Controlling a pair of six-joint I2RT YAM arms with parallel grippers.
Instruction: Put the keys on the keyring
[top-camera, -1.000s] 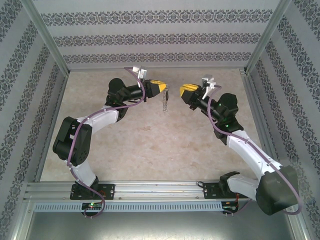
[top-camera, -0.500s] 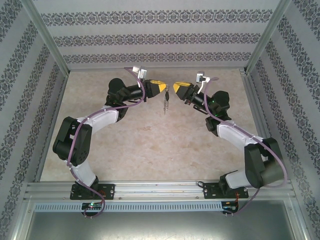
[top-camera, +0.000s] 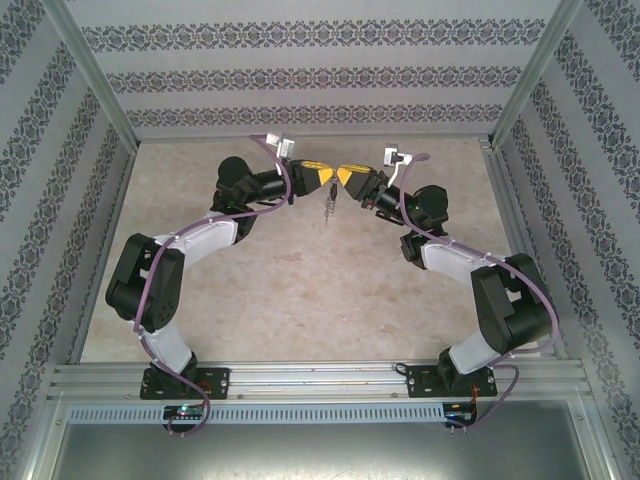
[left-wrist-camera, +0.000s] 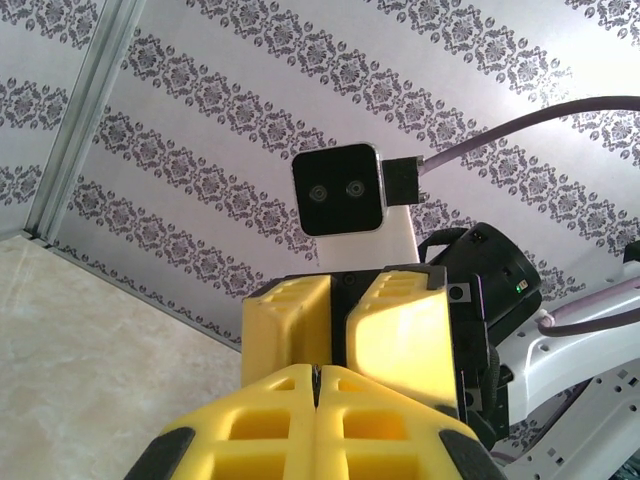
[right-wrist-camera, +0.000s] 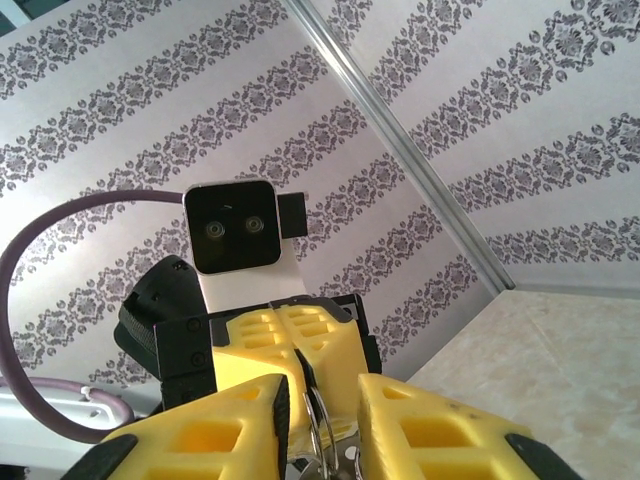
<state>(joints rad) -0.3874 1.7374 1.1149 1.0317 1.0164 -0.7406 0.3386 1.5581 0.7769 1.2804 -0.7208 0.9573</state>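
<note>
Over the far middle of the table (top-camera: 300, 300), a handover from the left hand to the right is in hand. The left arm (top-camera: 200, 235) and right arm (top-camera: 470, 265) both reach forward and bend inward, so the wrists face each other, raised off the surface.

The left hand (top-camera: 322, 178) and right hand (top-camera: 345, 177) meet almost tip to tip. The left hand is clenched tight, and the keyring (top-camera: 328, 205) hangs from its tip with the chain strip dangling clear of the table. From the right wrist, keyring wire stands in the gap between the right fingers (right-wrist-camera: 400, 420), which are only partly closed. Whether they pinch it, I cannot tell.

The key is too small to pick out. The next move likely calls for the right grip to close on the keyring and the left to let go.
</note>
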